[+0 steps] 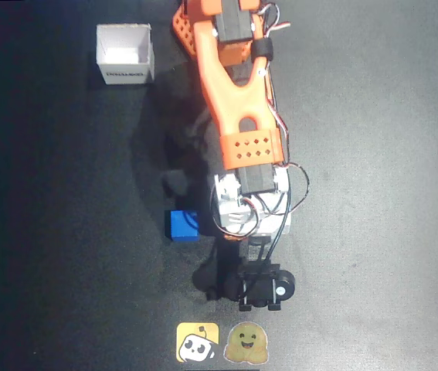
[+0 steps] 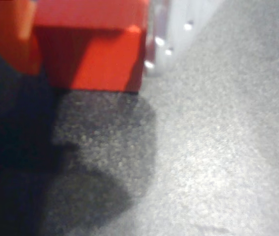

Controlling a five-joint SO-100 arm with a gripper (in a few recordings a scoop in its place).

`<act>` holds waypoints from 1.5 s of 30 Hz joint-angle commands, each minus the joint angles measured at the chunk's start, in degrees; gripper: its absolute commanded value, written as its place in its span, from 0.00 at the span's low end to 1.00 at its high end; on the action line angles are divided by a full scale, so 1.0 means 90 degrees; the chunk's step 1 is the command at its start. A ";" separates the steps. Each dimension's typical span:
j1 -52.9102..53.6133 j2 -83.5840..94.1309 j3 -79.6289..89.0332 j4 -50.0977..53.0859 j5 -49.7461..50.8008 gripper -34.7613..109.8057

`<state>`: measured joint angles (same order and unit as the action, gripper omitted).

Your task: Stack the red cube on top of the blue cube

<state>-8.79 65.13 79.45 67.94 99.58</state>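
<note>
Clamped on small matte red cube (image 2: 92,59); lift clear, shift left in overhead view, centre above small matte blue cube (image 1: 181,225).

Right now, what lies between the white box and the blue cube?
Nothing: in the overhead view, only bare dark table and shadow separate the white box from the blue cube.

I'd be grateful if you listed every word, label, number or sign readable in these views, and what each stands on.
White box, overhead view: a line of dark print on its front wall, too small and blurred to read.
Yellow sticker: a cartoon robot face, no text.
Smiling face sticker: an emoji-like picture, no text.
Wrist view: no readable text.
</note>
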 commanded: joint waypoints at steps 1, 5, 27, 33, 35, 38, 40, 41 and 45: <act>0.0107 0.0078 -0.0361 0.0332 -0.0068 0.24; 0.0234 0.0205 -0.0801 0.0977 -0.0107 0.24; 0.1621 0.1191 -0.1074 0.1494 -0.0703 0.24; 0.1777 0.1133 -0.1055 0.1455 -0.0762 0.24; 0.1787 0.1113 -0.1045 0.1455 -0.0742 0.24; 0.1787 0.1055 -0.1045 0.1455 -0.0684 0.24; 0.1787 0.0996 -0.1055 0.1455 -0.0684 0.24; 0.1787 0.0957 -0.1055 0.1445 -0.0684 0.24; 0.1777 0.0879 -0.1025 0.1504 -0.0684 0.24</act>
<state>7.12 72.60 72.25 81.47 93.16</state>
